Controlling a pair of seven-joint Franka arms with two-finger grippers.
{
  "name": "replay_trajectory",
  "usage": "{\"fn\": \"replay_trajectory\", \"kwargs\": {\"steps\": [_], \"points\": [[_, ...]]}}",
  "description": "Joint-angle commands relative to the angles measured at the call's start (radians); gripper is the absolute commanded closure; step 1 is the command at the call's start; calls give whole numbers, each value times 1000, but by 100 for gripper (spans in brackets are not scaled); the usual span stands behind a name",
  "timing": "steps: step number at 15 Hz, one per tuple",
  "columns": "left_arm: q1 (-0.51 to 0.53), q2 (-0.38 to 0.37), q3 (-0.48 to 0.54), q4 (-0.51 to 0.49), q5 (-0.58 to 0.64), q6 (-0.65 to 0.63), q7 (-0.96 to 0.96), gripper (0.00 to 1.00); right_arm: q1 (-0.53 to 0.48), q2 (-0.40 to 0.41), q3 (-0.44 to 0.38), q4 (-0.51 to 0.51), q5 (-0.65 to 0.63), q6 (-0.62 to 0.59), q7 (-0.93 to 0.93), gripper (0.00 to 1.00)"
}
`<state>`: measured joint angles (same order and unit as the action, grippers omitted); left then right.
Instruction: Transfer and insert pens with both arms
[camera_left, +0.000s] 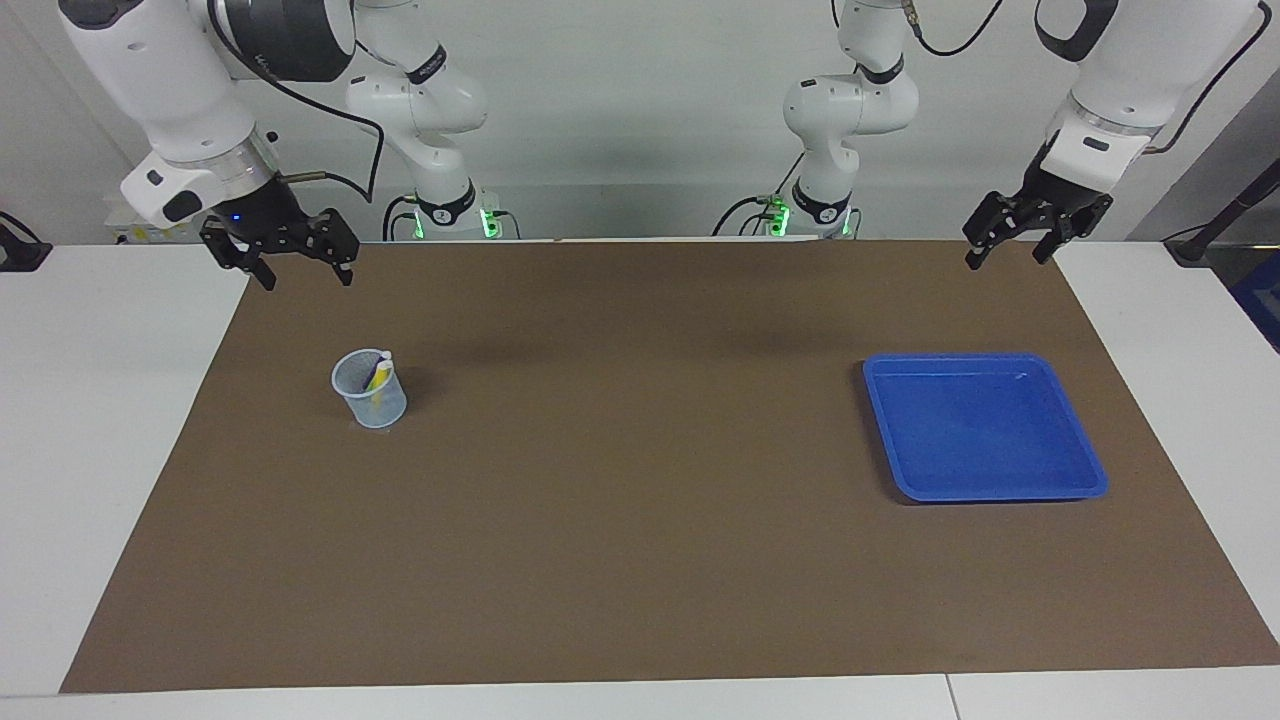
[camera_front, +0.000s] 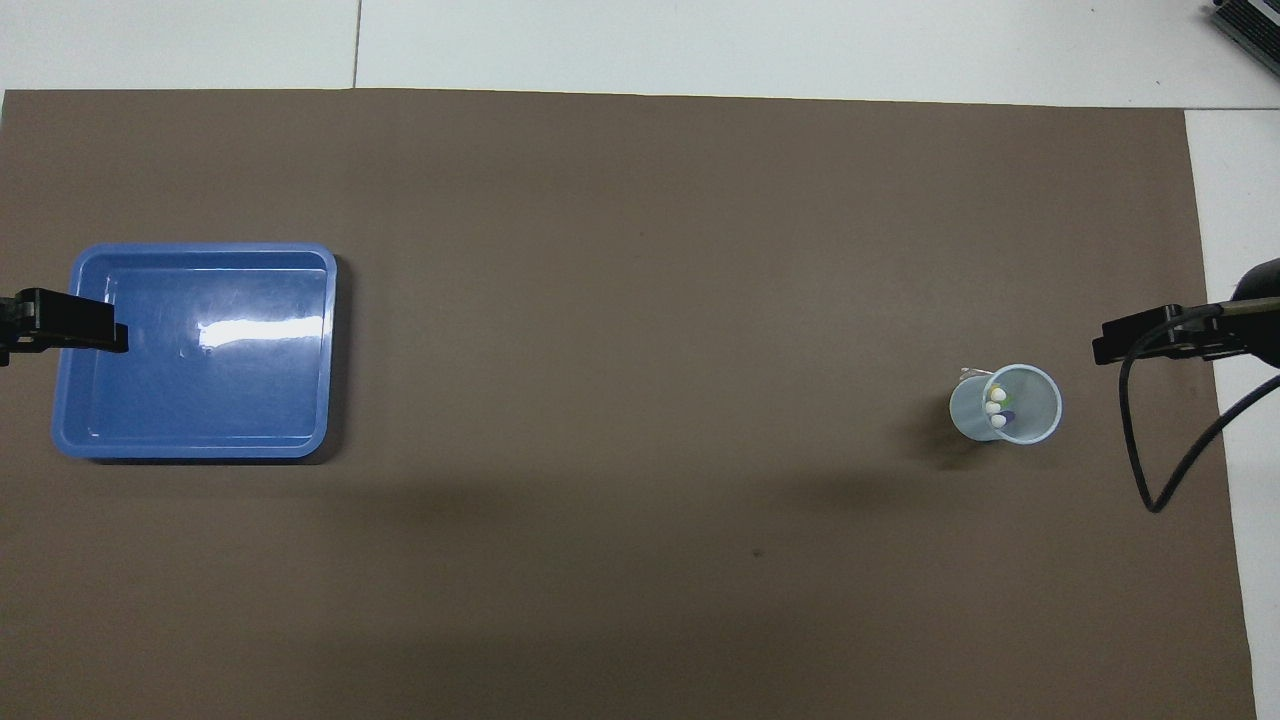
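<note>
The right end effector (camera_left: 294, 262), black and two-fingered, hangs in the air with its fingers spread wide and nothing between them, over the brown mat (camera_left: 640, 560) beside the cup, at the right arm's end of the worktop (camera_left: 100, 420). The left end effector (camera_left: 1010, 245) is likewise spread wide and empty, hanging over the blue tray's outer side at the left arm's end.

The small clear plastic cup (camera_left: 369, 389) stands upright on the mat toward the right arm's end. In the overhead view the short slim marker pens (camera_front: 998, 407) stand together inside it, pale cap ends up, with touches of yellow, green and purple beneath. The shallow blue rectangular plastic tray (camera_left: 1085, 470) near the left arm's end holds nothing.

By this lie of things the inserting looks finished, with no pen left outside the cup.

Room is generous: the mat between cup and tray is bare, and both stand well in from its edges. The right arm's dangling black cable (camera_front: 1150, 470) hangs clear of the cup.
</note>
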<state>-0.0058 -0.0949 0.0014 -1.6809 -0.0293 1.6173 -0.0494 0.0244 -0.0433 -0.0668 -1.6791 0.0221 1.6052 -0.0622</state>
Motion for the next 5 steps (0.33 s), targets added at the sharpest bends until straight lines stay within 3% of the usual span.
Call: {"fn": "replay_trajectory", "kwargs": {"steps": [1,5], "points": [[9,-11,-6,0,14,-5,3,0,11,-4,5,10,32,-21,15,0],[9,-11,-6,1,14,-5,3,0,11,-6,8,10,35,-24,15,0]]}}
